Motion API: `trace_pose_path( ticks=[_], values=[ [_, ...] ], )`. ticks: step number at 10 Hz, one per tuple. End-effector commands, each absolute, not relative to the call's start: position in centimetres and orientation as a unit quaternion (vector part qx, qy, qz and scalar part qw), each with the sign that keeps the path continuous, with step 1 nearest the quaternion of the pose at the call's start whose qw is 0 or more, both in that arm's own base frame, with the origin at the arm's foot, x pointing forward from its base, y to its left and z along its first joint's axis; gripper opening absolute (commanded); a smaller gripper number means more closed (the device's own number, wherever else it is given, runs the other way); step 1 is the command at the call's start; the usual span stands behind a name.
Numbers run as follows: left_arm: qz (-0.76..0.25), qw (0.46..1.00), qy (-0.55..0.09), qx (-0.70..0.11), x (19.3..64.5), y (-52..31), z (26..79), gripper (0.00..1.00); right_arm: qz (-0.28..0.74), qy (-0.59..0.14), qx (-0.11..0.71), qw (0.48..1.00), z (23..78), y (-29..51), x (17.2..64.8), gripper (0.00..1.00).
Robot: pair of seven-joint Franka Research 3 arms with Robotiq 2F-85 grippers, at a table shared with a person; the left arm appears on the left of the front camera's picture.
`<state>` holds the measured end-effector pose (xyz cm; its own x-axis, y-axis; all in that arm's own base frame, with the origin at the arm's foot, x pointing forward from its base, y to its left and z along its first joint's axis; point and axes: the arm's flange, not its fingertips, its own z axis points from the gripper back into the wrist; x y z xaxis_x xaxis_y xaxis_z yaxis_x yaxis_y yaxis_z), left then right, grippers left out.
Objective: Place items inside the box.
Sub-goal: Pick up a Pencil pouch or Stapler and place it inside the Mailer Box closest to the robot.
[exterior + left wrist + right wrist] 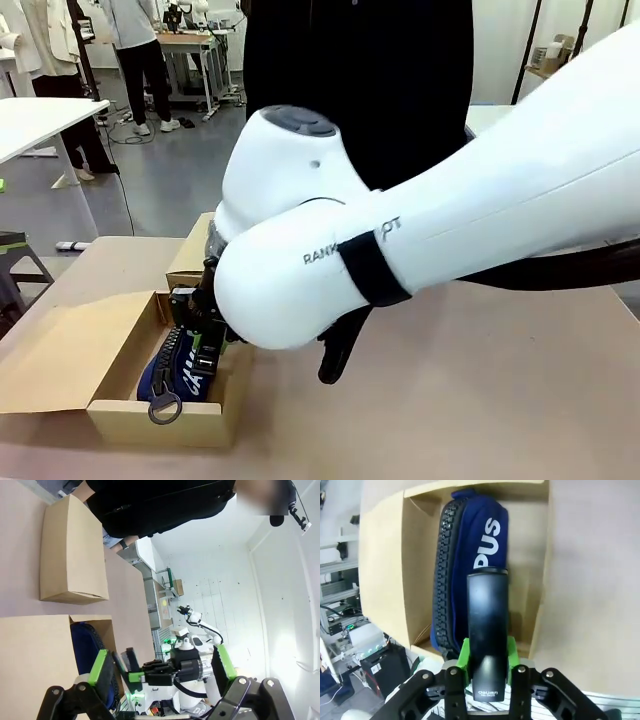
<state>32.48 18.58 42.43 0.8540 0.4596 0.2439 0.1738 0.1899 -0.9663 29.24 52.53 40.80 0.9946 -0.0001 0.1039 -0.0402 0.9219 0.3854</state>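
black stapler [487,625] betw. r jaws, over pouch [470,555] in box [417,570]

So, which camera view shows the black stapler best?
The right wrist view: the stapler sits in the middle, clamped between the right hand's green pads, over the pouch in the box. In the front view it shows small and dark; the left wrist view shows it small, end-on.

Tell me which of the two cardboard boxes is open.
The longer box nearer the robot: its flap lid is folded out flat and the navy pouch lies inside. The other box, beyond it, is shut.
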Motion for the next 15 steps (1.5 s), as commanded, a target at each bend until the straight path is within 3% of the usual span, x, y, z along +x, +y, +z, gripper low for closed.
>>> trace_pose_path(
  ticks=[1,4,5,6,7,12,15],
  values=[
    [0.088,0.726,-0.259,-0.631,32.3,18.6,42.4,1.0,-0.011,-0.064,0.184,0.981,40.5,55.6,30.3,0.32],
    [0.088,0.726,-0.259,-0.631,32.3,18.6,42.4,1.0,0.0,-0.07,0.188,0.98,40.5,55.6,30.2,0.32],
    [0.088,0.726,-0.259,-0.631,32.3,18.6,42.4,1.0,-0.004,-0.069,0.193,0.979,40.5,55.6,30.1,0.53],
    [0.088,0.726,-0.259,-0.631,32.3,18.6,42.4,1.0,-0.008,-0.07,0.19,0.979,40.4,55.4,30.2,0.91],
    [0.088,0.726,-0.259,-0.631,32.3,18.6,42.4,1.0,-0.012,-0.071,0.19,0.979,40.4,55.2,30.3,1.0],
    [0.088,0.726,-0.259,-0.631,32.3,18.6,42.4,1.0,-0.028,-0.075,0.201,0.976,40.5,53.0,30.6,1.0],
    [0.088,0.726,-0.259,-0.631,32.3,18.6,42.4,1.0,-0.035,0.005,0.271,0.962,43.7,41.1,31.4,1.0]
  ],
)
